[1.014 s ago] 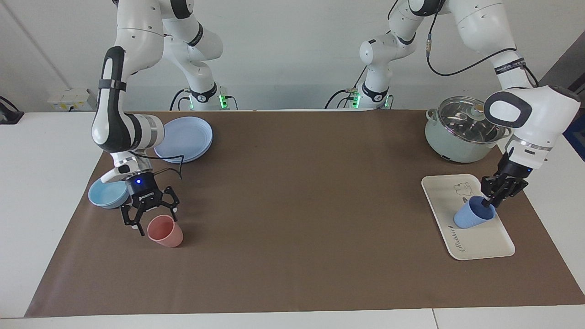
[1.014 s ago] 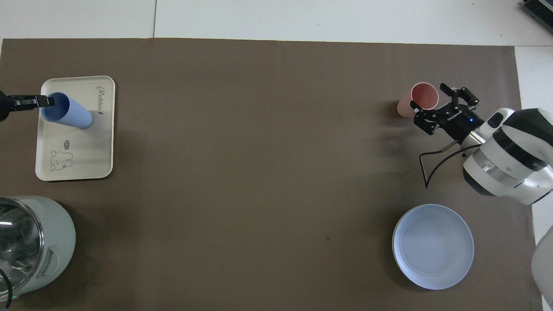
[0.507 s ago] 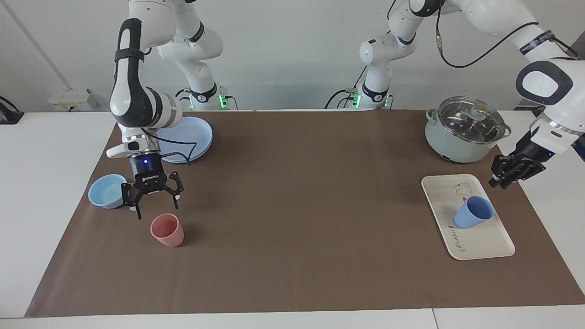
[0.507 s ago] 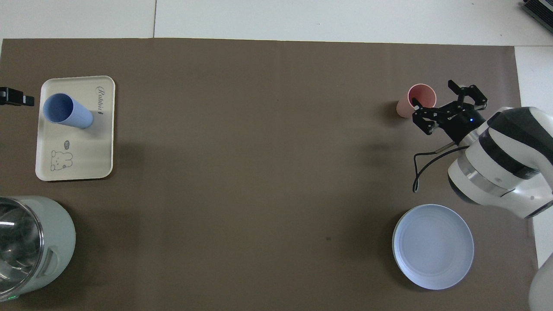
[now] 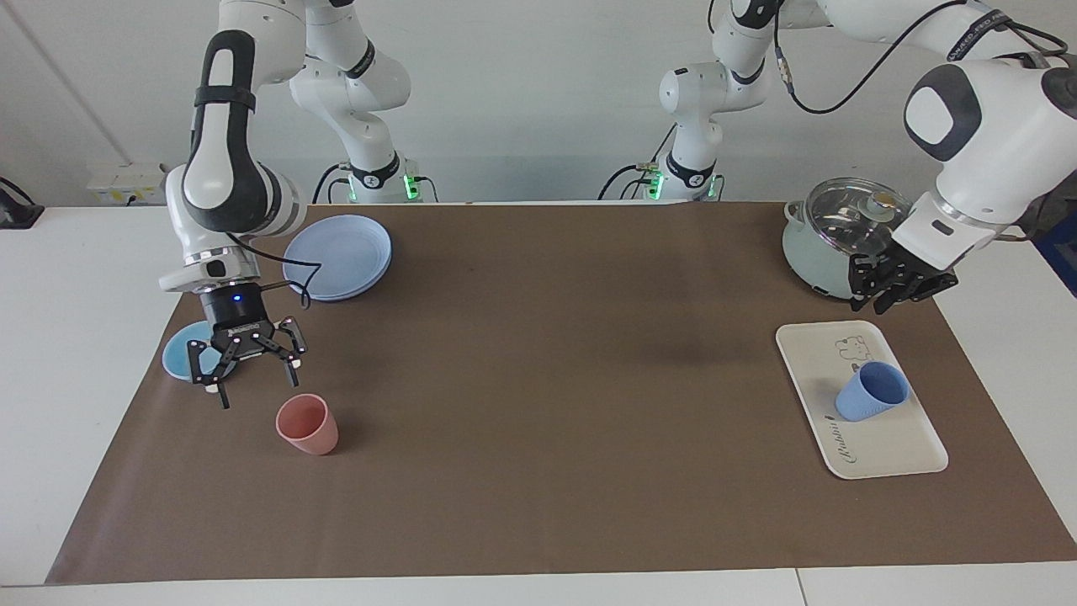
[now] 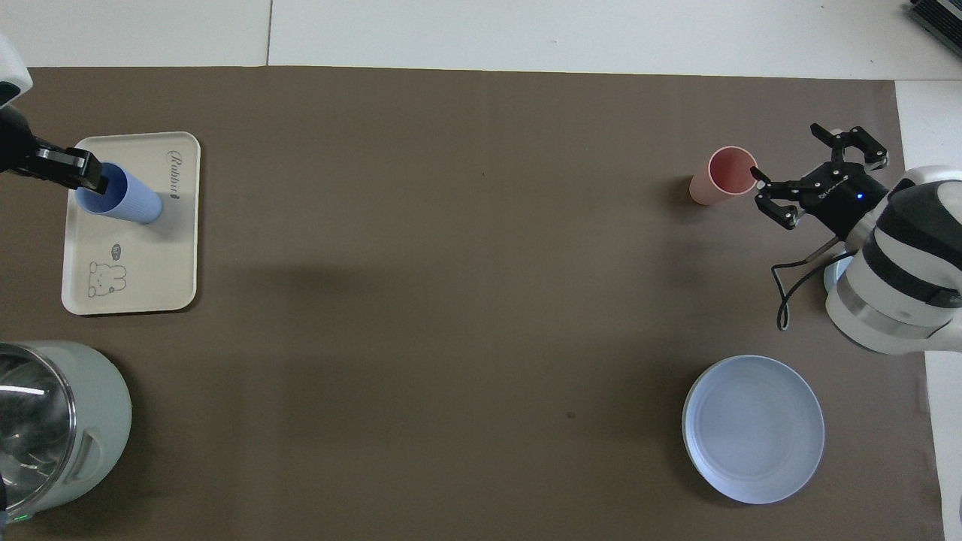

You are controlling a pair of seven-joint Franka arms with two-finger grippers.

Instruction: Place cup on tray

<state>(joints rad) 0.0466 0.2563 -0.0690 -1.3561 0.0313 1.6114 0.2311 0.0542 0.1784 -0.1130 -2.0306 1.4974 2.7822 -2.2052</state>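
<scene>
The cup [image 5: 872,391] stands on the tray [image 5: 892,450], toward the left arm's end of the table [image 5: 538,379], with nothing gripping it. The left gripper [image 5: 893,286] hangs above the table by the tray, holding nothing; whether its fingers are apart or together I cannot tell. The right gripper [image 5: 245,360] is beside the bowl [image 5: 178,360], near the pink cup [image 5: 307,424], its fingers spread wide and empty. The placing looks done, so the step in hand seems to be the retreat. Next calls only for the left arm to clear away without brushing pot or cup.
</scene>
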